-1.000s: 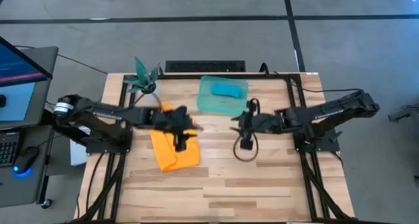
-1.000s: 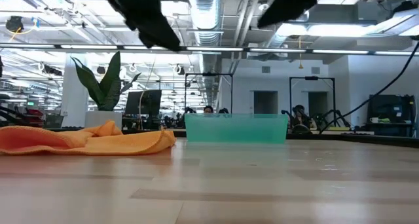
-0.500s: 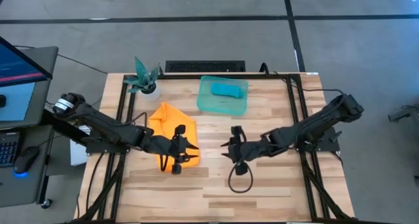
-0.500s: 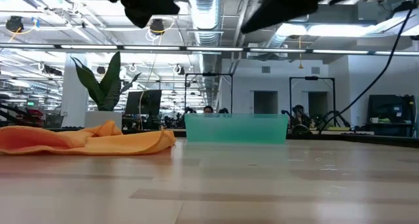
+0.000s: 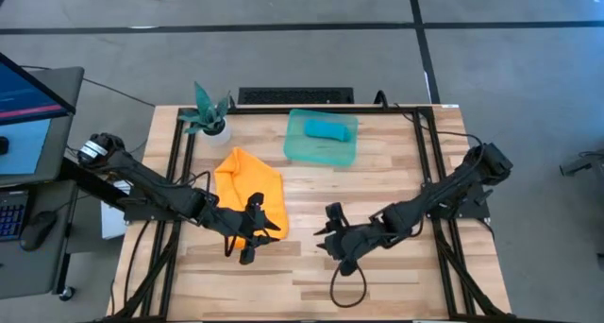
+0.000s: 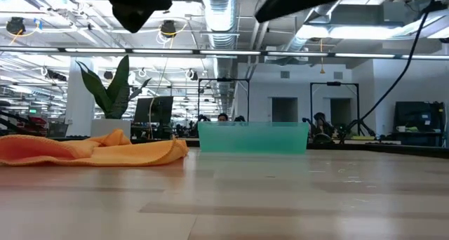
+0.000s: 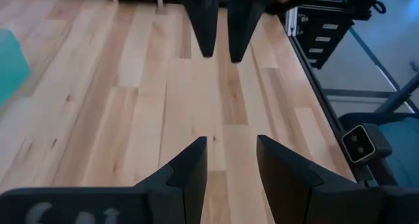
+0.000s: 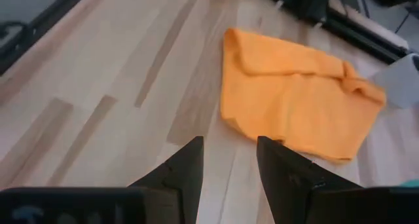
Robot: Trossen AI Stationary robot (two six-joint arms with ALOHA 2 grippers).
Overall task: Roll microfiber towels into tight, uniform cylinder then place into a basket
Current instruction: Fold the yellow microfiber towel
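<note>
The orange towel (image 5: 247,181) lies loosely spread and rumpled on the wooden table, left of centre; it also shows in the low view (image 6: 91,150) and the right wrist view (image 8: 294,99). The basket (image 5: 300,151) stands toward the far edge with a rolled turquoise towel (image 5: 328,127) lying inside it. My left gripper (image 5: 274,224) hovers open at the orange towel's near right corner, pointing toward the table's right. My right gripper (image 5: 323,233) hovers open facing it, pointing left at the towel. Nothing lies between either pair of fingers (image 7: 190,165) (image 8: 186,165).
A small white pot with a teal plant (image 5: 209,118) stands at the far left, beside the towel's far end. A dark cable loop (image 5: 347,283) hangs under my right arm over the near part of the table. Black frame rails (image 5: 175,172) run along both sides.
Both grippers have swung toward the table's near edge. My left gripper has left its place above the middle of the orange towel for the towel's near right corner. My right gripper has come lower. The towel has kept still.
</note>
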